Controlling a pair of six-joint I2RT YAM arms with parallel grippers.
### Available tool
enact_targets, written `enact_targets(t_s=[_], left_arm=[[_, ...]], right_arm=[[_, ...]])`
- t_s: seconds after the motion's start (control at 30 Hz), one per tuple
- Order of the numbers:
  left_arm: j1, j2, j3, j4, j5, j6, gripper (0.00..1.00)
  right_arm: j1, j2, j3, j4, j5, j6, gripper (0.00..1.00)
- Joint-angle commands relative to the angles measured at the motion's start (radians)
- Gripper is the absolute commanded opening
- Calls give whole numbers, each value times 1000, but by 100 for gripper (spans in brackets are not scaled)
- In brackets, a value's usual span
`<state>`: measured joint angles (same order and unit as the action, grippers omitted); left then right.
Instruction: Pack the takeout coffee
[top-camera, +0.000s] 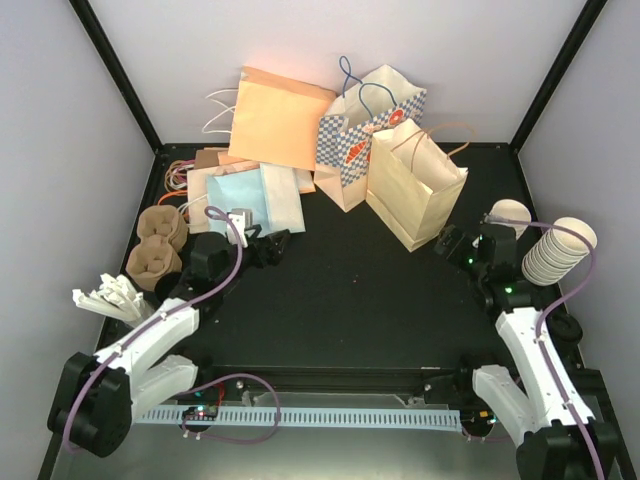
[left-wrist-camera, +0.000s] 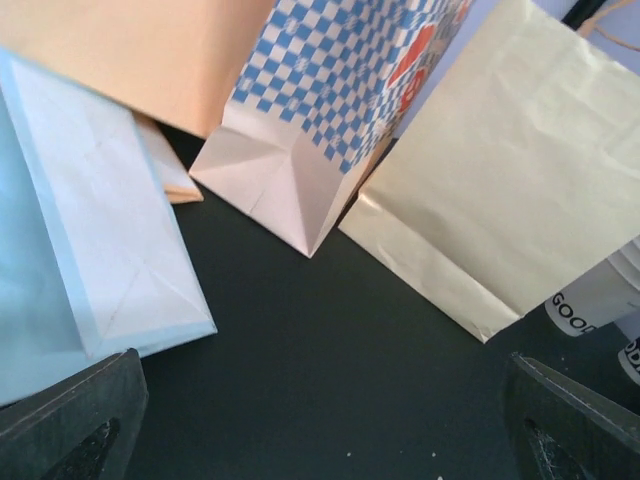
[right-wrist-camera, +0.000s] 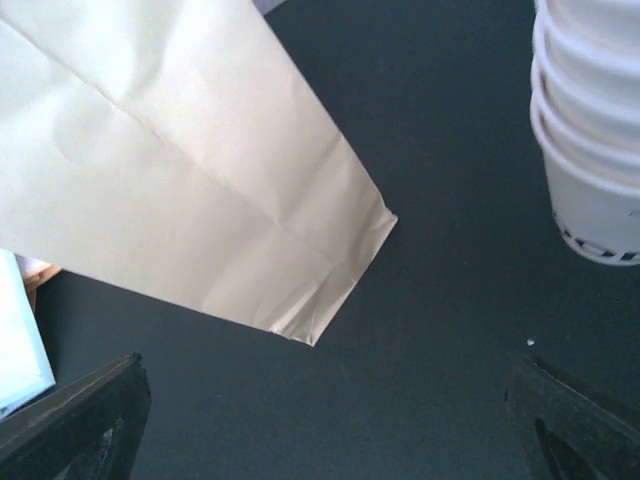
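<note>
Black counter (top-camera: 350, 300): bags are crowded along the back, leaving the middle free as working room. The tan paper bag (top-camera: 412, 190) and blue-checkered bag (top-camera: 362, 130) stand upright with mouths up, so they're probably the ones to load. The stack of lidless cups (top-camera: 555, 250) sits far right. Left hand (top-camera: 268, 245) and right hand (top-camera: 452, 242) are both empty, fingers wide apart, facing the bags. Takeout coffee: no lidded cup shows in any view, so I can't locate it.

free: bare mat (top-camera: 360, 310) centre, ahead of both wrists | obstacles: paper bags (top-camera: 410, 190) behind, cup stack (top-camera: 555, 252) right, cup carriers (top-camera: 158, 245) left
</note>
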<state>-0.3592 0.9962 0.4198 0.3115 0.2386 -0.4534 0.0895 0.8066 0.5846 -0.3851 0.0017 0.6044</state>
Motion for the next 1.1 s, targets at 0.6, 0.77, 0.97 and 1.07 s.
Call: enact_targets(t_s=[0.6,0.77,0.97,1.07], left_arm=[[-48,-56,-129,288,25,167,99],[-49,-68,-133,290,23,167,99],[-49,-81,-138,289,24,167,99],[-49,-88,-141,291,23,167,99]], right_arm=[[3,421,803,-565,50,192,98],[4,499,866,-585,10,262,88],[4,586,930,-600,-4,280,82],[4,616,952,-594,-17,282,76]])
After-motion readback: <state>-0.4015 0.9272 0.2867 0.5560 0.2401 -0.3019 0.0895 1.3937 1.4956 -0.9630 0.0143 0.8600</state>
